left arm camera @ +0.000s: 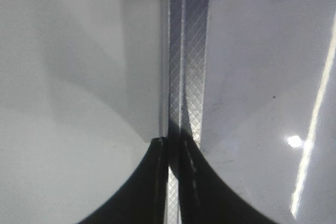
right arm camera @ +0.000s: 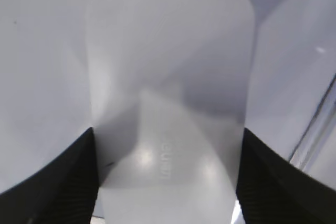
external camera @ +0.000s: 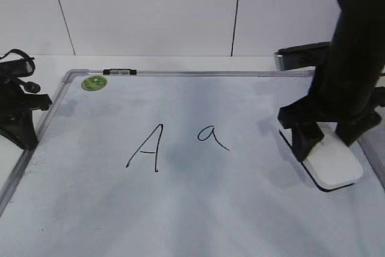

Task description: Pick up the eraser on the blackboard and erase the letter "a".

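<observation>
Right gripper (external camera: 325, 138) straddling the eraser (external camera: 332, 161), fingers (right arm camera: 63, 182) pressed to both long sides, so pinching the white block; whether lifted clear or resting on its felt, impossible to tell. Eraser held near the right edge of the blackboard (external camera: 198, 221), just inside the silver frame. Well apart to the left, the letter "a" (external camera: 212, 136) intact, tail trailing down and right; beyond it the capital "A" (external camera: 146, 147), also whole. Farther out, a green sticker (external camera: 94, 82) and a small clip (external camera: 120, 72) along the top frame. Left gripper (left arm camera: 174, 145) parked over the board's left frame, jaws pressed together on nothing.

Step in hand, by the look of it: carrying the eraser. Next move: keep the grip firm, carry left across the board, set the felt flat on the small "a", rub, and stop short of the capital.
</observation>
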`<state>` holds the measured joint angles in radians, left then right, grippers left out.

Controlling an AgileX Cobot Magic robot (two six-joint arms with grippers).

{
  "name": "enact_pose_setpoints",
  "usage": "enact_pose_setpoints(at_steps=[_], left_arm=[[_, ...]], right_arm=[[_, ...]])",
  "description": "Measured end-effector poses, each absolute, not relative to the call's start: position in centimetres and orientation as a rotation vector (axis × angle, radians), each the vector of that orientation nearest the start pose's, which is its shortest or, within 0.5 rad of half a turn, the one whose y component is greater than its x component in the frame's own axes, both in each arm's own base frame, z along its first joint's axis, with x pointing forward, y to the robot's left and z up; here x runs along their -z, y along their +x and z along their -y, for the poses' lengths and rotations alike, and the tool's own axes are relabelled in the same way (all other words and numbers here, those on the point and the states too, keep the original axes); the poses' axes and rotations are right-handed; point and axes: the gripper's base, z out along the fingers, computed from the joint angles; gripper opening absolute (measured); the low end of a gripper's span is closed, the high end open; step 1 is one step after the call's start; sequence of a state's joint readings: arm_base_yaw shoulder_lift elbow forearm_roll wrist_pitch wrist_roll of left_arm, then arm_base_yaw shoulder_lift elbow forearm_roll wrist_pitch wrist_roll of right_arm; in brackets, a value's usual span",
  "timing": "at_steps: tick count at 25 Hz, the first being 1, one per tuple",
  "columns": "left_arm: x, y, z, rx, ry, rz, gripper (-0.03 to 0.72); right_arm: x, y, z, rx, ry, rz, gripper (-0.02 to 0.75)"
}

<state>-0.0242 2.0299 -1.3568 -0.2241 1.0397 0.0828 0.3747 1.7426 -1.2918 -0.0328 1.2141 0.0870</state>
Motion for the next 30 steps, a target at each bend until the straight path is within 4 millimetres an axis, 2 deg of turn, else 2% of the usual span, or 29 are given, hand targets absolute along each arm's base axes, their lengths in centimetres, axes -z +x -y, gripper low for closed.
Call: enact_pose_setpoints(at_steps=[7,11,18,30], left_arm=[[-15.0,37.6,2.7,0.305,-0.019,-3.176,0.016],[-15.0,37.6,2.7,0.307,-0.021,-3.175,0.015],[-15.0,37.6,2.7,0.308,-0.021,-3.175,0.015],[-15.0,37.7,2.7,0.308,-0.02,-3.175,0.015]], right_arm=[[-22.7,33.4,-16.3,0.061,-0.606,-3.047,0.552],[-22.1,35.1,-17.8,0.054,-0.627,-3.027,0.552],[-20.8,37.4,-19.2,0.026,-0.629,-3.015,0.552],[-18.2,39.0,-20.5,-0.011,-0.64,-3.05,0.552]])
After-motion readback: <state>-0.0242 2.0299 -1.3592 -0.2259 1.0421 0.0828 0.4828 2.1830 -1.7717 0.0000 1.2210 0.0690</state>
